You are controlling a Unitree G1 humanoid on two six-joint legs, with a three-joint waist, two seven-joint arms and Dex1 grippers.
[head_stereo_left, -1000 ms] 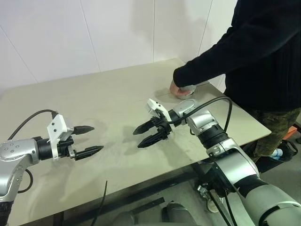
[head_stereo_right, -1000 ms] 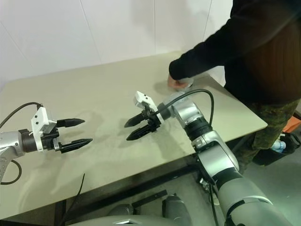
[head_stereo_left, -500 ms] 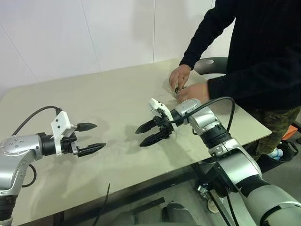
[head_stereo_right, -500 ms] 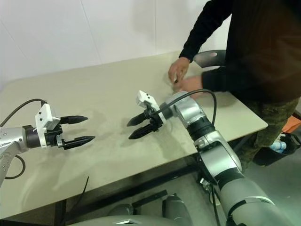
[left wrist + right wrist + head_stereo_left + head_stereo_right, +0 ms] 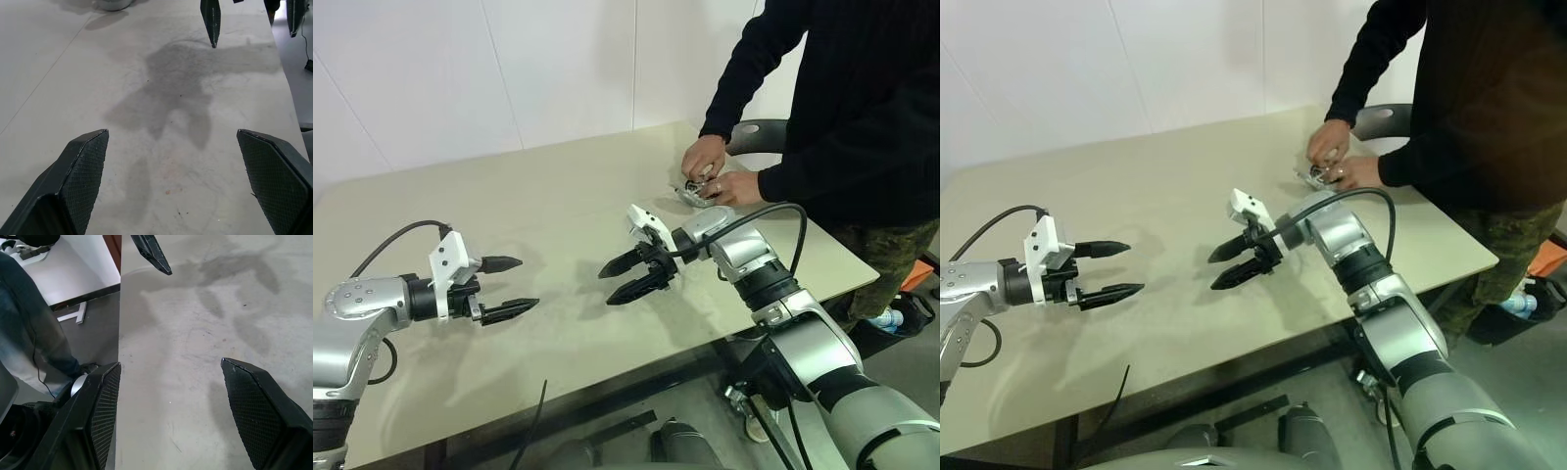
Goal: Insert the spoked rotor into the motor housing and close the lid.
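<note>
My left gripper hovers open over the table's left part with nothing between its fingers. My right gripper hovers open near the table's middle, pointing at the left one across a bare gap. At the far right of the table a person's two hands hold a small silvery part just above the surface. I cannot tell whether it is the motor housing or the lid. The spoked rotor is out of view. In the left wrist view a pale round thing shows far off, past the right gripper's fingers.
The beige table has its front edge close under both grippers. A person in a black sleeve stands at the right end, with a dark chair behind the hands. Black cables hang from both arms.
The person has brought a second hand in, and both hands now work on the small silvery part. Both grippers stay open and about where they were.
</note>
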